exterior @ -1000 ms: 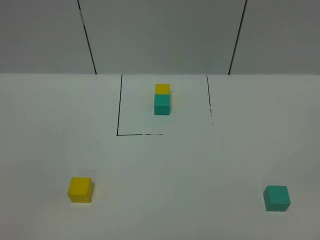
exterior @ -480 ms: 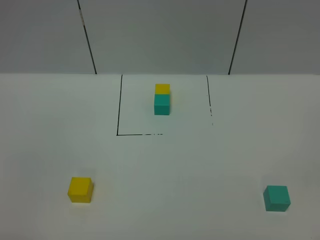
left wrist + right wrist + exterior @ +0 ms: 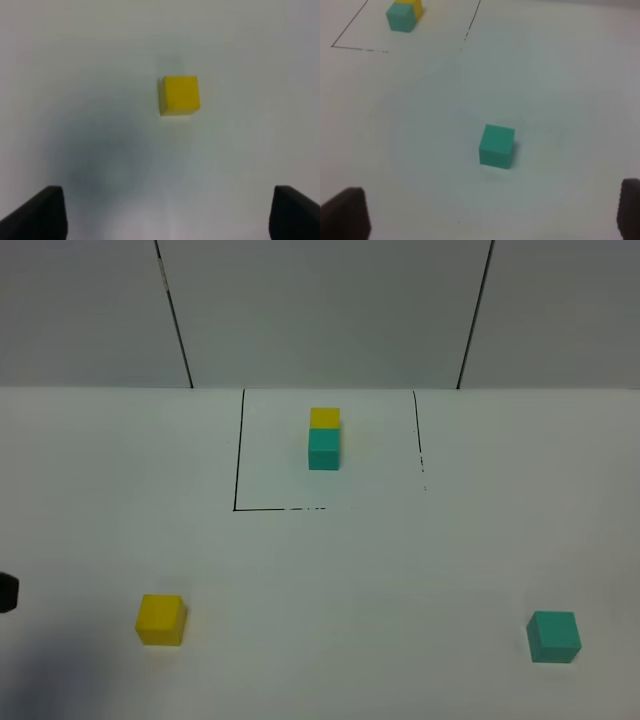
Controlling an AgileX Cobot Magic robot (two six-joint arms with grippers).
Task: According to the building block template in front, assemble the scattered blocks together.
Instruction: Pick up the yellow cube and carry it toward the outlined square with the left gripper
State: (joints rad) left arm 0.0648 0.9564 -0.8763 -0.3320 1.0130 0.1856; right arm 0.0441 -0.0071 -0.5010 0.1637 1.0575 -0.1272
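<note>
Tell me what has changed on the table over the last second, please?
A dark part of the left arm has slid into view at the left edge of the high view, not far from the loose yellow cube, and a faint shadow has spread below it. Nothing has been taken hold of or let go. The loose yellow cube, the loose teal cube and the joined yellow-and-teal template pair all stayed put.

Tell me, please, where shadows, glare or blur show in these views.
Exterior high: even, soft light, no glare; a dim shadow darkens the table at lower left. Left wrist: slightly blurred, with a broad grey shadow beside the yellow cube. Right wrist: the teal cube is fairly sharp, casting only a faint shadow.
</note>
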